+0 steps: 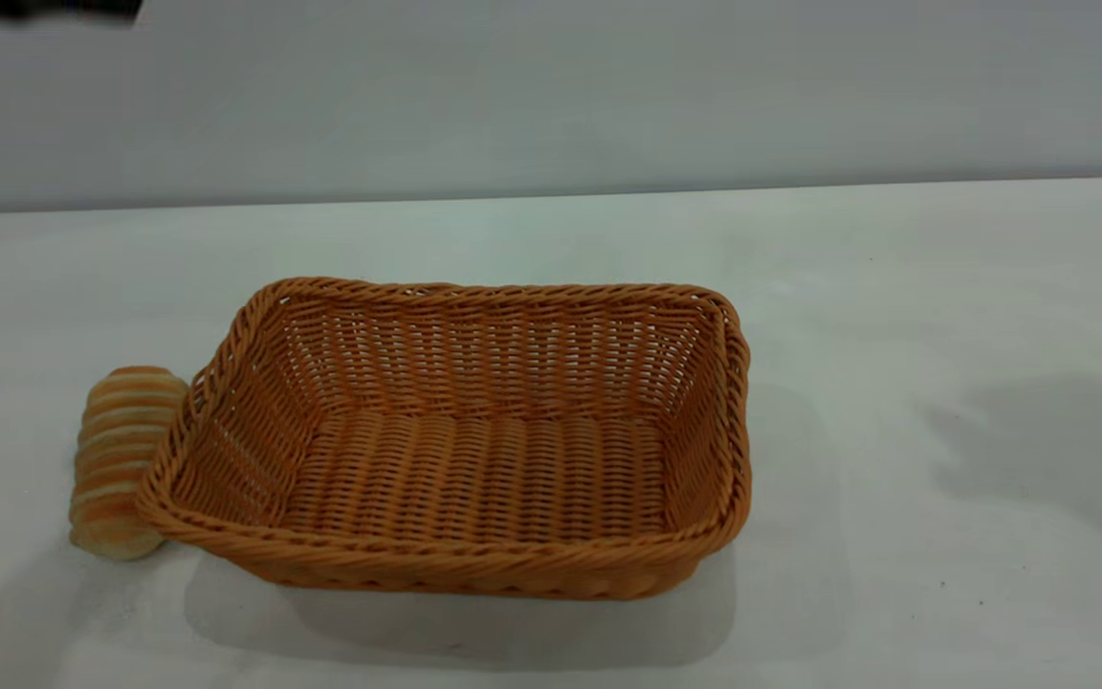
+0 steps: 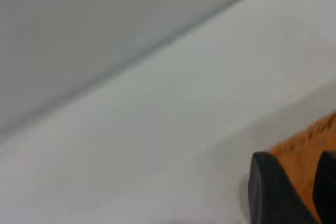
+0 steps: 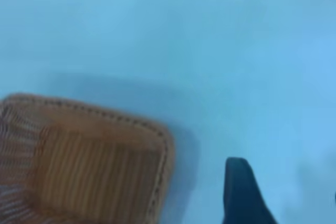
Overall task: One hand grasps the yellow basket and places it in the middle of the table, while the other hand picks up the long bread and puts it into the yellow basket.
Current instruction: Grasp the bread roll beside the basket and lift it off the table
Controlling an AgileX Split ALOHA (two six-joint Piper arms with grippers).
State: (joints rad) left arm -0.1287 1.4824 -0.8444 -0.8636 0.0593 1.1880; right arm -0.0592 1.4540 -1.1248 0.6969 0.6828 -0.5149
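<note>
The yellow basket (image 1: 474,450) stands empty on the white table (image 1: 895,287), a little left of centre. The long bread (image 1: 121,459) lies on the table against the basket's left rim, outside it. Only a black bit of the left arm (image 1: 54,8) shows in the exterior view, at the top left edge. In the left wrist view my left gripper (image 2: 295,156) has its two black fingers apart, with an orange surface (image 2: 304,150) behind the gap; it holds nothing. In the right wrist view my right gripper (image 3: 286,179) is open and empty over bare table, beside the basket (image 3: 89,161).
A grey wall (image 1: 551,96) runs behind the table's far edge. A soft shadow (image 1: 1048,450) lies on the table to the right of the basket.
</note>
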